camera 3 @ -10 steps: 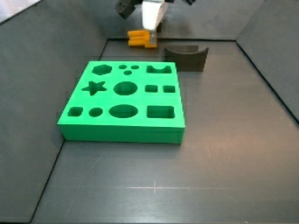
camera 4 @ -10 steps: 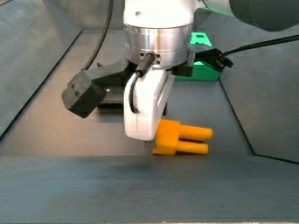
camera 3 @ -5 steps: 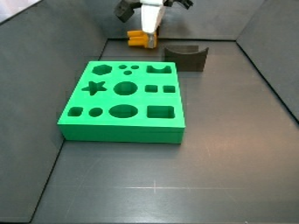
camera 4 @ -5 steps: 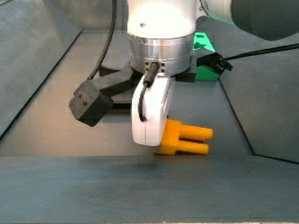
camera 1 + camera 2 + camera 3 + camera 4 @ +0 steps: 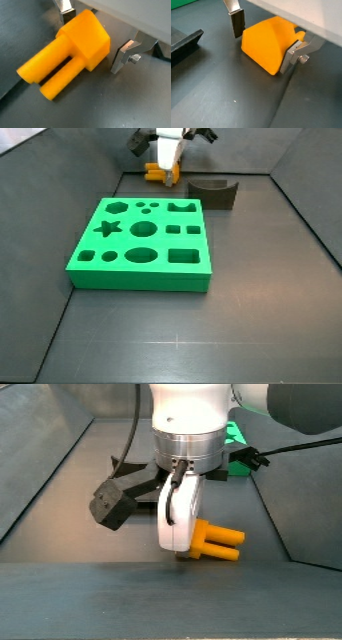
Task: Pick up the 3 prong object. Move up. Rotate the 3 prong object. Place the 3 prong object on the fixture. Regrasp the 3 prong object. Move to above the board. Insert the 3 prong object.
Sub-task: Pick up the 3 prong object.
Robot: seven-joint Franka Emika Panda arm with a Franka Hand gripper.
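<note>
The orange 3 prong object point(image 5: 77, 47) lies flat on the dark floor near the back wall, prongs pointing away from its blocky body point(image 5: 268, 47). My gripper point(image 5: 95, 32) is open and lowered around that body, with one silver finger point(image 5: 63, 10) on each side. The finger point(image 5: 294, 52) on one side is close against the block, while the other side shows a gap. In a side view the gripper point(image 5: 178, 534) stands over the 3 prong object point(image 5: 214, 541). The dark fixture point(image 5: 214, 193) sits just beside it. The green board point(image 5: 140, 240) lies nearer the front.
Grey walls enclose the floor. The back wall runs right behind the gripper point(image 5: 166, 158) and the orange piece point(image 5: 159, 172). A dark block edge point(image 5: 184, 42) shows beside the fingers. A black cable point(image 5: 274, 449) hangs off the arm in front of the board point(image 5: 235, 432).
The gripper has turned at the wrist and come down and in over the orange piece, so its fingers now straddle the body. The piece has turned slightly.
</note>
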